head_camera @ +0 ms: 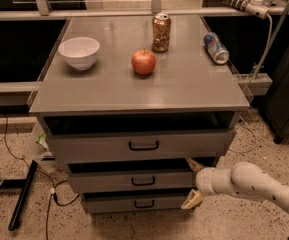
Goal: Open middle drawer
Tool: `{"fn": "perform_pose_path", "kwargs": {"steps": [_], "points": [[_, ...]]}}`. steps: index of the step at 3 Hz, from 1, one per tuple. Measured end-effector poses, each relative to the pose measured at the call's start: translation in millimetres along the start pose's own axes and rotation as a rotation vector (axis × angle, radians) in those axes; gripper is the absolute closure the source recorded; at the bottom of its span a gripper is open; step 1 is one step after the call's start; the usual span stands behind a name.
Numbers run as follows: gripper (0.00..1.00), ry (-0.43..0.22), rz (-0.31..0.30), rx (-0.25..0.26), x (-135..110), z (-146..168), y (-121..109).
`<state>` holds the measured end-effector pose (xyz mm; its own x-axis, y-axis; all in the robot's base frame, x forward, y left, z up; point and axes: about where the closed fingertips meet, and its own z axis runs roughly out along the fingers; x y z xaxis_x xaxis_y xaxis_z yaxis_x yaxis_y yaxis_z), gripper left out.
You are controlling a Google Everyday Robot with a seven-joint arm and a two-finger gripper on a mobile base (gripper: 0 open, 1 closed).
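Observation:
The grey cabinet has three drawers stacked under its top. The middle drawer (109, 181) is the mid-sized grey front with a small black bar handle (143, 181), between a taller drawer (99, 146) above and a narrower one (114, 203) below. A dark gap shows above its front. My gripper (193, 183), on a white arm coming in from the lower right, is open. Its tan fingertips (194, 165) stand above and below the right end of the middle drawer front. It holds nothing.
On the cabinet top (194, 84) are a white bowl (79, 51), a red apple (143, 62), an upright can (161, 32) and a can lying on its side (216, 48). A black pole (21, 196) and cables lie on the floor at the left.

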<state>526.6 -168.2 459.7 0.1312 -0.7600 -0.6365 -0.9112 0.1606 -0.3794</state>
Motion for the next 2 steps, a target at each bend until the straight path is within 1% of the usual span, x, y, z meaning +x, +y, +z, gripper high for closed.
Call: {"fn": "perform_pose_path", "kwargs": {"steps": [1,2], "points": [[0.0,0.011,-0.025,0.001,9,12,-6],[0.0,0.018,-0.03,0.001,20,24,-13]]}}
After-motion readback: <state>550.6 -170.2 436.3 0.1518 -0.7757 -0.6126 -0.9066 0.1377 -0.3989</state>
